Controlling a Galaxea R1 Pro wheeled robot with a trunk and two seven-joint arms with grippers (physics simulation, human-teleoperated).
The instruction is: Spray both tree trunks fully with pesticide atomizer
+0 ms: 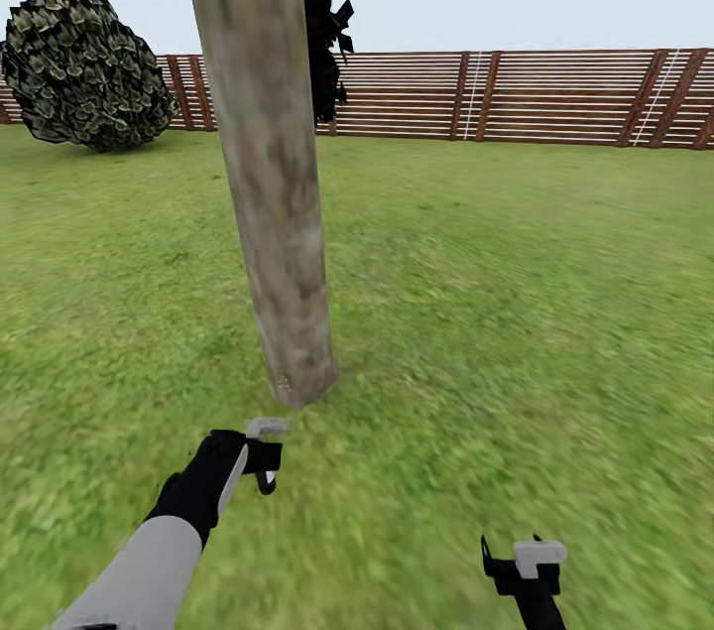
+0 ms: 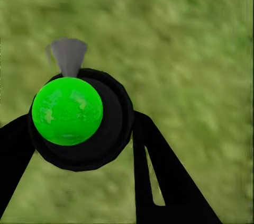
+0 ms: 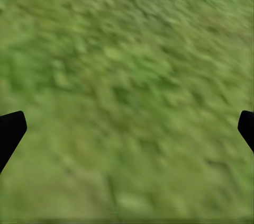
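A thick grey-brown tree trunk [image 1: 273, 174] leans up from the grass floor [image 1: 476, 313] just left of centre. My left gripper [image 1: 260, 456] is low in front of the trunk's foot, shut on the pesticide atomizer [image 1: 266, 429]. In the left wrist view the atomizer [image 2: 67, 110] is a bright green ball in a black ring with a grey nozzle, sitting between the black fingers [image 2: 159, 176] of the left gripper [image 2: 79, 144]. A few whitish specks dot the trunk's base [image 1: 290, 378]. My right gripper [image 1: 521, 561] hangs open over bare grass, as does the right gripper [image 3: 127, 128] in its wrist view.
A brown slat fence [image 1: 516, 94] closes the lawn at the back. A round dark bush [image 1: 84, 69] stands at the far left by the fence. Dark foliage [image 1: 322, 15] hangs behind the trunk. Open grass stretches to the right.
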